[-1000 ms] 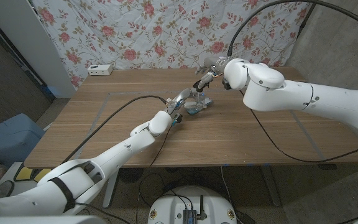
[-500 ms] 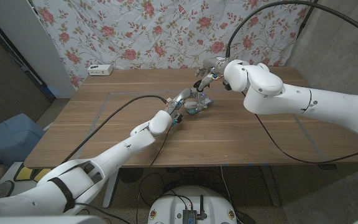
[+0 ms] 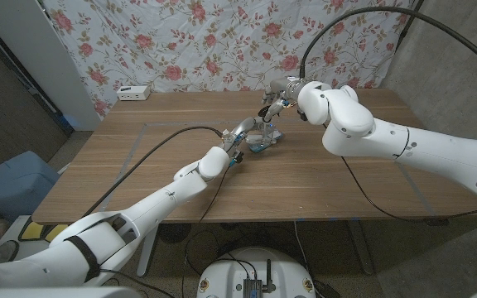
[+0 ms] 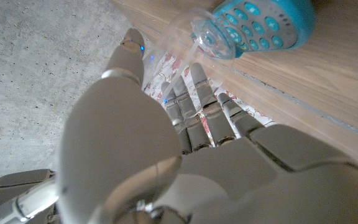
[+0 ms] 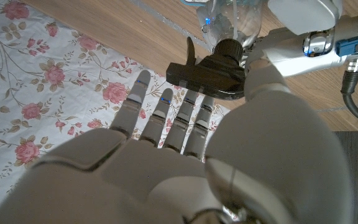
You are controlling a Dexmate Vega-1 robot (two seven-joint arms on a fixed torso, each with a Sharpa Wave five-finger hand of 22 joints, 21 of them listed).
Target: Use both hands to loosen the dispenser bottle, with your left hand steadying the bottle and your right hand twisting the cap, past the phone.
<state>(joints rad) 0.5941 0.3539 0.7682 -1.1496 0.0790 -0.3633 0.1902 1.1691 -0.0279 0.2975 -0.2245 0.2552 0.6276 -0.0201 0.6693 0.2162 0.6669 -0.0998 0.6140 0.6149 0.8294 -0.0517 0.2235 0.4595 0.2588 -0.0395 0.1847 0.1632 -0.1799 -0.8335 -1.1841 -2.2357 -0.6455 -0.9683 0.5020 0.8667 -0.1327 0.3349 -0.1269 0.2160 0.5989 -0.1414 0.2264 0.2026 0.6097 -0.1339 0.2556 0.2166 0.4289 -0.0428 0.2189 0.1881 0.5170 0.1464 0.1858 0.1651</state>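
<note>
The clear dispenser bottle (image 3: 257,134) stands mid-table, topped by a black pump cap (image 5: 211,71). My left hand (image 3: 237,137) grips the bottle from the near left side; the left hand (image 5: 303,25) sits beside the bottle's neck (image 5: 232,18) in the right wrist view. My right hand (image 3: 277,97) hovers just past the cap. Its fingers (image 5: 166,115) are straight and spread, with nothing in them, their tips just short of the cap. A teal toy phone (image 4: 260,25) with round keys lies on the wood right by the bottle (image 4: 182,31).
A small white box (image 3: 133,93) sits at the table's (image 3: 139,165) far left corner. A floral cloth (image 3: 222,41) hangs behind the table. Faint tape lines mark a rectangle on the wood. A blue bin (image 3: 11,178) stands on the floor at left.
My right hand has closed a little near the pump cap, and the right arm has swung a little toward me. The left hand and bottle have stayed put.
</note>
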